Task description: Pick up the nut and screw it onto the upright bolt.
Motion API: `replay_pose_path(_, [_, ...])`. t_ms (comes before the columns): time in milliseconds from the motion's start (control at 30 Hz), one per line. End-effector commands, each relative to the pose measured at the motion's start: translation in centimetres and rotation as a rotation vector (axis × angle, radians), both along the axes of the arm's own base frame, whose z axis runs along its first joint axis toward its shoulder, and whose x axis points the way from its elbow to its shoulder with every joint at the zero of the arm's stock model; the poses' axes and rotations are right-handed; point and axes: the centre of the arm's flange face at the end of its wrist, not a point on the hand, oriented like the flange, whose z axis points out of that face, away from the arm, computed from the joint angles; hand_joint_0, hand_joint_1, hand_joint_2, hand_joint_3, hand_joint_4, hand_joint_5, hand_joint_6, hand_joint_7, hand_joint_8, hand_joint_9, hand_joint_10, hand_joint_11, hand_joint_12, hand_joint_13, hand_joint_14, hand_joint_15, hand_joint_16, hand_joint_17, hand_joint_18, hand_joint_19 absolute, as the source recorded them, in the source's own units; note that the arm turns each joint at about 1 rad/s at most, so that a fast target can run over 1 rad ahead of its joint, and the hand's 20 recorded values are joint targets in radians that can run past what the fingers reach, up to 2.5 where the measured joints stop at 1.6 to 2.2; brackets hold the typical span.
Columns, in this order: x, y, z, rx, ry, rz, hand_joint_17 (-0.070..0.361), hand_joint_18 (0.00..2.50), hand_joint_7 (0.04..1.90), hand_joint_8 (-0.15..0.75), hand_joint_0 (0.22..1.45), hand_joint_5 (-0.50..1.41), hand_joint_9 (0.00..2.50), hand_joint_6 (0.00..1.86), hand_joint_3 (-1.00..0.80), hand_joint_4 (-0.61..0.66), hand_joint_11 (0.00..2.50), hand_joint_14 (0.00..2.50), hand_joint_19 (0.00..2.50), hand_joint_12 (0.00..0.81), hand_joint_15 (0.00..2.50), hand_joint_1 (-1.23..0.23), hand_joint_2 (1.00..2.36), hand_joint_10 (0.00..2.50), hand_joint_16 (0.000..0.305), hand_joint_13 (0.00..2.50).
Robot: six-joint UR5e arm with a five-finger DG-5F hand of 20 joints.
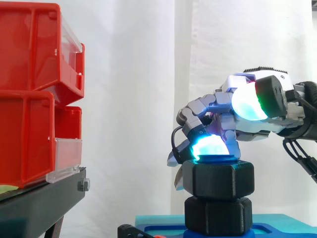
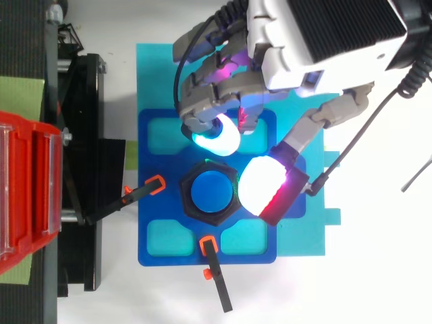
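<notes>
Nut [image 1: 223,179] sits on the upright bolt [image 2: 212,192], not pinched by the curled fingers of the robot hand [image 1: 237,119]; pickup looks done, further turning down likely remains.

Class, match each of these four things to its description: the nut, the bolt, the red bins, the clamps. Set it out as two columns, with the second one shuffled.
Column one
1 nut
2 bolt
3 red bins
4 clamps

Column two
A stacked at the left edge, on a black stand
B black with orange tips, pointing at the nut
C black and six-sided, round the bolt
D upright, its round top blue

Pairs: 1-C, 2-D, 3-A, 4-B
</notes>
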Motion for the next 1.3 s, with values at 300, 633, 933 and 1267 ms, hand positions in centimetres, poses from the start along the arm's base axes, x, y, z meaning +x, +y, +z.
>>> replay_pose_path(300, [0.8,-1.4,3.0,-0.042,-0.095,0.024,0.096,0.21,0.70,0.244,0.46,-0.14,0.89,0.50,-0.50,0.18,0.00,0.00,0.00,0.323,0.00,-0.27,1.00,0.00,0.043,0.51])
replay_pose_path(633, [1.3,-0.1,3.0,-0.040,-0.072,0.027,0.103,0.00,0.59,0.226,0.44,-0.16,0.62,0.50,-0.50,0.13,0.00,0.00,0.00,0.339,0.00,-0.27,1.00,0.00,0.046,0.25])
replay_pose_path(933, [2.1,1.5,0.0,0.002,-0.018,0.046,0.104,0.00,0.61,0.229,0.44,-0.16,0.58,0.50,-0.50,0.14,0.00,0.00,0.00,0.344,0.00,-0.27,1.00,0.00,0.046,0.21])
replay_pose_path(1267, [1.6,2.9,-0.7,0.011,0.060,0.055,0.104,0.00,0.91,0.254,0.44,-0.11,0.60,0.50,-0.50,0.19,0.00,0.00,0.00,0.352,0.00,-0.24,1.00,0.00,0.046,0.23])
